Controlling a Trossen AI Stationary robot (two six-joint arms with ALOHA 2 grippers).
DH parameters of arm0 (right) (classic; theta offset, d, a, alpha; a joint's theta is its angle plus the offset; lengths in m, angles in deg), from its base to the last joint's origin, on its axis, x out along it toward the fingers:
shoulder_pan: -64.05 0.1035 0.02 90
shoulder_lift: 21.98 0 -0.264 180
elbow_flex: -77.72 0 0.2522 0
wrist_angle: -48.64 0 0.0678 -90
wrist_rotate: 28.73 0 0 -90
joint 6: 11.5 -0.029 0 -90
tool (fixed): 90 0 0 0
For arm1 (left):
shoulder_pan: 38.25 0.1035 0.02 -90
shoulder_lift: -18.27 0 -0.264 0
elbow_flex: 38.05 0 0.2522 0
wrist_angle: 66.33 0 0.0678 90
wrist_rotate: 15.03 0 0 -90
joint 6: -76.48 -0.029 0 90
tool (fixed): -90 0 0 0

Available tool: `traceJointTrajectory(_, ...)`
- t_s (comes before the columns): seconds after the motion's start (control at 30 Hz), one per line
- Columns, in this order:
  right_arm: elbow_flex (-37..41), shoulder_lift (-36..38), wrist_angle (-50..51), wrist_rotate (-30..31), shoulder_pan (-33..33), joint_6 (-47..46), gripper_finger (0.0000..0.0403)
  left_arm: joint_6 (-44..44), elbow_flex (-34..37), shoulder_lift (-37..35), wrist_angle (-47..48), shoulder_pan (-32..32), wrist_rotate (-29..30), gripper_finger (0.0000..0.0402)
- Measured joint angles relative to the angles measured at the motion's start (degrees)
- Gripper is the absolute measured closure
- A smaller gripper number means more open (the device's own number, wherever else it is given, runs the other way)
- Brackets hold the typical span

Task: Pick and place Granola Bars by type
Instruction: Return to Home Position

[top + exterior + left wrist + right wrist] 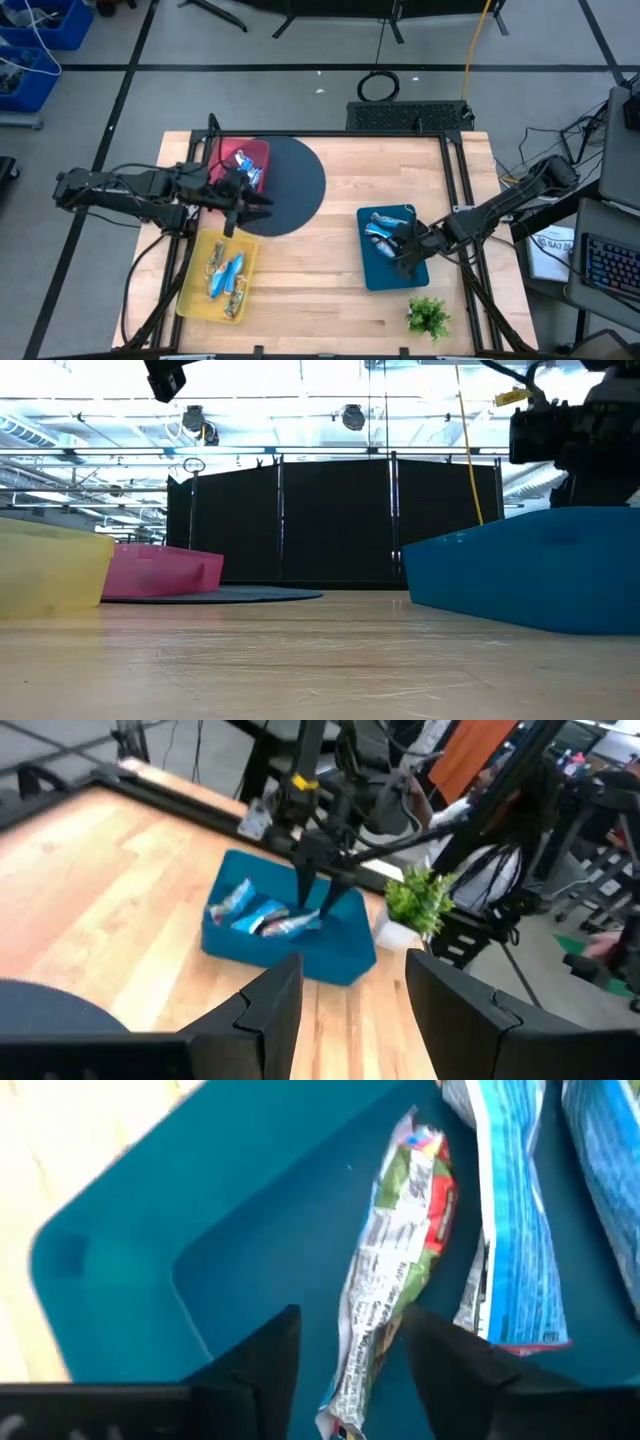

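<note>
Granola bars lie in three bins: blue-and-tan ones in the yellow bin (222,275), some in the pink bin (245,160), and blue-and-white ones (520,1230) plus a green, red and white one (395,1250) flat on the floor of the blue bin (390,245). My right gripper (350,1370) is open and low inside the blue bin (120,1230), a finger on each side of the green-red bar's end. My left gripper (350,1010) is open and empty, over the dark round mat (290,185) beside the pink bin. My right gripper comes from above with its fingers on either side of the green-red bar's near end (360,1365), across the bar's length. The bar lies flat on the bin floor. I cannot tell whether the fingers touch the wrapper.
A small green plant (428,317) in a white pot stands near the table's near right corner, close to the blue bin. Bare wood lies between the mat and the blue bin. The bins' walls rise as low obstacles: yellow (50,570), pink (160,572), blue (530,570).
</note>
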State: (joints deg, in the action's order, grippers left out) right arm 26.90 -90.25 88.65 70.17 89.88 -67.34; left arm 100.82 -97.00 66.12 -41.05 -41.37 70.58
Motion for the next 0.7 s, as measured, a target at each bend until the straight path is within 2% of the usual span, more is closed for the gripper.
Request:
traceJointTrajectory(0.17, 0.0, 3.24, 0.02, 1.7, -0.06, 0.23, 0.0203, -0.94, 0.0, -2.83, 2.46, 0.79, 1.2, 0.0217)
traceJointTrajectory(0.33, 0.0, 9.94, 0.07, 2.08, -0.11, 1.74, 0.0196, -0.48, 0.0, -5.45, 4.58, 0.86, 9.45, 0.0218)
traceJointTrajectory(0.47, 0.0, 17.24, -2.38, 8.3, 0.32, 3.41, 0.0199, -0.66, 0.0, -7.24, 6.94, 0.68, 14.27, 0.0217)
traceJointTrajectory(0.6, 0.0, 23.66, -10.34, 17.8, 2.4, 11.57, 0.0201, -3.92, 0.02, -8.59, 4.96, -1.49, 14.36, 0.0217)
traceJointTrajectory(0.7, -0.05, 26.47, -19.2, 19.81, 3.91, 23.05, 0.02, -7.14, 0.02, -10.08, 2.32, -4.03, 14.52, 0.0217)
